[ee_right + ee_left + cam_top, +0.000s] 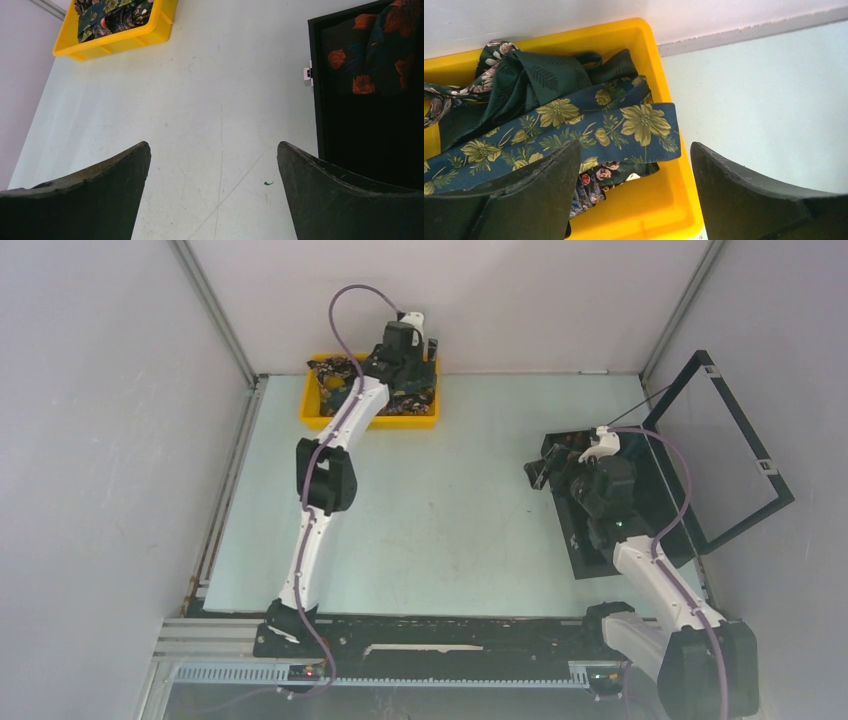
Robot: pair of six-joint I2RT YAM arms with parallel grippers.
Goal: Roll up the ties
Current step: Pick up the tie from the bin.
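At the far left corner of the tabletop, hard against the back wall, sits a yellow tray of smooth, hard plastic. The ties are heaped in it, none of them rolled as far as I can see. The topmost is a flat navy band printed with big yellow-green flowers, lying slantwise with its end draped toward the tray's right wall. Behind and under it are a crumpled dark green one with a leaf weave and scraps of a smaller pink floral. It is all soft, limp cloth that I'd expect to sag and slip when lifted.

The left arm is stretched right out over the tray. The left jaws are released and wide apart with nothing between them, placed, I'd guess, to come down and pinch one tie out of the heap.

The middle of the tabletop is pale green, matt and lightly scratched, and that is where I'd expect the rolling to happen.

Over to the right, the right jaws are likewise released and hold nothing. They hover above the tabletop just beside a black box, whose thin framed lid stands open. Inside lies another tie, dark with orange-red flowers; whether it is rolled I cannot tell.
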